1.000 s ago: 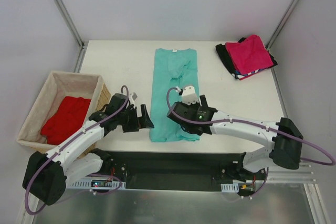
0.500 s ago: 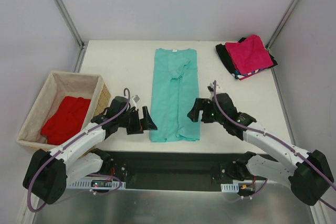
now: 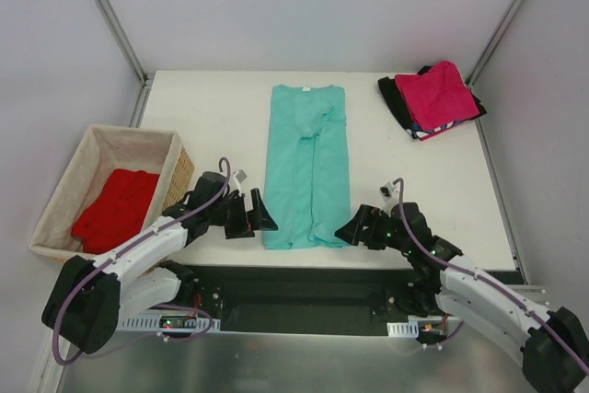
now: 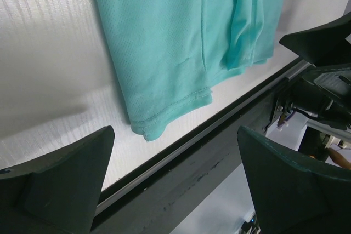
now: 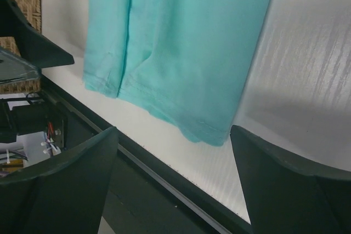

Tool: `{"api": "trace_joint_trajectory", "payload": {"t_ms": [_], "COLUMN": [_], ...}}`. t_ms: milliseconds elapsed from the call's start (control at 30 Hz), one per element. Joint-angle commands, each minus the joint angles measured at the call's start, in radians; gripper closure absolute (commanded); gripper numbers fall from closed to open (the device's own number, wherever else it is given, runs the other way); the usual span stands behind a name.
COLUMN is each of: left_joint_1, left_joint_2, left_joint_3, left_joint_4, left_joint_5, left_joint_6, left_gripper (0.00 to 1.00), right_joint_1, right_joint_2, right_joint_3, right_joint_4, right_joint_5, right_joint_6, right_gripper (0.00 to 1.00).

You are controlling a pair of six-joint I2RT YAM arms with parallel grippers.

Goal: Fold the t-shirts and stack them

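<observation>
Two grippers flank the near hem of the teal-green t-shirt (image 3: 306,158), which lies folded lengthwise in the middle of the table (image 3: 207,117). The left gripper (image 3: 254,217) and the right gripper (image 3: 355,229) are both released and hold nothing. If they pinch only the top layer, the side folds may fall open when lifted.

- The left arm (image 3: 147,246) reaches low, forward and inward; the left gripper (image 3: 260,215) points right, jaws spread wide, empty.
- The right arm (image 3: 479,287) mirrors it; the right gripper (image 3: 350,230) points left, jaws wide, empty.
- The two grippers face each other, apart.
</observation>
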Motion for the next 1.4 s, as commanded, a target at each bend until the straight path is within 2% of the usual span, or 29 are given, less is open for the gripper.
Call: {"api": "trace_joint_trajectory", "payload": {"t_ms": [0, 167, 633, 1033, 1233, 1367], "left_joint_1": [-0.008, -0.008, -0.009, -0.012, -0.020, -0.025], "left_joint_2": [-0.014, -0.005, 0.090, 0.086, 0.092, 0.072], "left_joint_3": [-0.034, -0.074, -0.112, -0.143, -0.155, -0.169], "left_joint_4": [0.031, 0.064, 0.140, 0.127, 0.118, 0.115], "left_joint_5": [0.018, 0.021, 0.038, 0.040, 0.037, 0.037], "left_joint_6": [-0.027, -0.049, -0.106, -0.124, -0.129, -0.139], "left_gripper": [0.04, 0.04, 0.07, 0.16, 0.18, 0.18], "right_joint_1": [-0.005, -0.005, -0.005, 0.000, 0.047, 0.150], "right_joint_2": [-0.135, -0.206, -0.015, 0.114, 0.196, 0.272], "right_joint_3": [-0.027, -0.047, -0.033, -0.028, -0.019, -0.008], "right_joint_4": [-0.079, -0.135, -0.041, 0.056, 0.083, 0.126], "right_joint_5": [0.028, 0.045, 0.048, 0.045, 0.075, 0.123], "right_joint_6": [0.047, 0.060, 0.066, 0.087, 0.106, 0.145], "right_gripper": [0.13, 0.13, 0.19, 0.32, 0.40, 0.41]}}
